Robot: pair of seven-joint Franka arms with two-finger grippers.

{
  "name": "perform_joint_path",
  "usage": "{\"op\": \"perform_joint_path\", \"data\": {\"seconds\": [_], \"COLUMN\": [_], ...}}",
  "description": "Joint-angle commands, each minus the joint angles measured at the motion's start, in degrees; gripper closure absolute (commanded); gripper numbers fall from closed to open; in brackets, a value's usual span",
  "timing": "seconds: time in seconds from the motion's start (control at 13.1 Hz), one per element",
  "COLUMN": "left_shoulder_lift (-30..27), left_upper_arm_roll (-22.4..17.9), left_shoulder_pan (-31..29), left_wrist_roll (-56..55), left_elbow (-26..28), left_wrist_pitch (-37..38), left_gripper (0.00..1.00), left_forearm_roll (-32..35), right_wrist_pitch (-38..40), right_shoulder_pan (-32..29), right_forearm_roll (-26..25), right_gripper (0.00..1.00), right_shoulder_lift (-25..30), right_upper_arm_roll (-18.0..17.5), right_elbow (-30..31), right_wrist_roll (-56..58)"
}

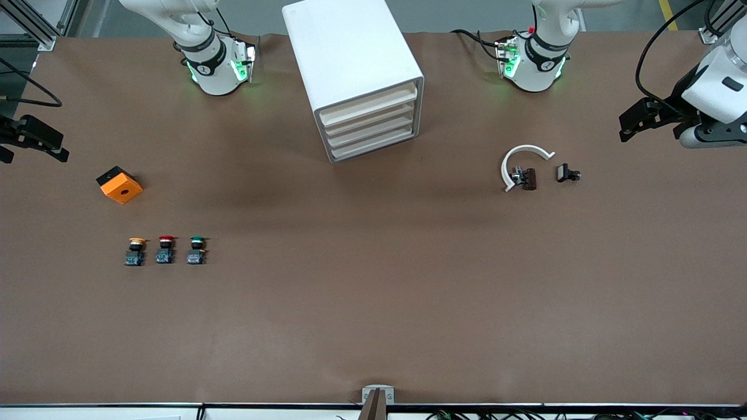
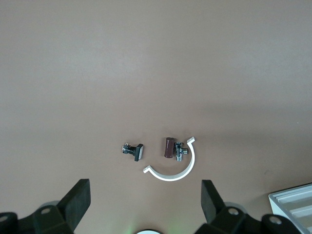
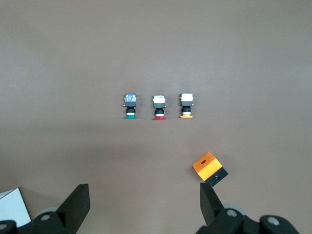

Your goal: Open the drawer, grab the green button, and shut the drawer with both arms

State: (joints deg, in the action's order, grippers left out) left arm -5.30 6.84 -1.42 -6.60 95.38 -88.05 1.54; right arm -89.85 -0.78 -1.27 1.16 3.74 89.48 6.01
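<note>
Both grippers, left [image 2: 144,204] and right [image 3: 144,204], stood open and empty; the green-capped button [image 1: 196,251], lower left of frame, judged light, rigid, best pinched across its blocky body.

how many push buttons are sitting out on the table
3, in a row toward the right arm's end: yellow-capped button, red-capped button in the middle, green-capped button nearest the drawer unit. More may be hidden in its closed drawers.

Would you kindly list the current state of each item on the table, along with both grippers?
drawer cabinet: all drawers shut.
green button: on the table in a row with the others, untouched.
red button: middle of the row.
yellow button: row's end, nearest the orange box.
orange box: on the table, tilted.
left gripper: open, empty.
right gripper: open, empty.
</note>
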Motion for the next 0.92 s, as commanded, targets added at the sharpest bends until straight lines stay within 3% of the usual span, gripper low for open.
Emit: {"op": "perform_joint_path", "data": {"seconds": [0.0, 0.84], "left_shoulder_lift": [-1.2, -0.76], "left_upper_arm_roll": [0.01, -0.08], "left_shoulder_pan": [-0.16, -0.42], "left_wrist_roll": [2.37, 3.0], "left_elbow": [0.07, -2.3], "left_wrist_pitch": [1.47, 3.5], "left_gripper": [0.0, 0.0], "left_forearm_roll": [-0.57, -0.49], "right_wrist_pitch": [1.34, -0.15], "right_shoulder_pan": [-0.19, -0.1], "right_forearm_roll": [-0.05, -1.62], "right_gripper": [0.0, 0.0], "right_shoulder_lift": [-0.81, -0.81], "right_upper_arm_roll": [-0.57, -0.48], "right_elbow": [-1.67, -0.8], "right_wrist_roll": [0.76, 0.85]}}
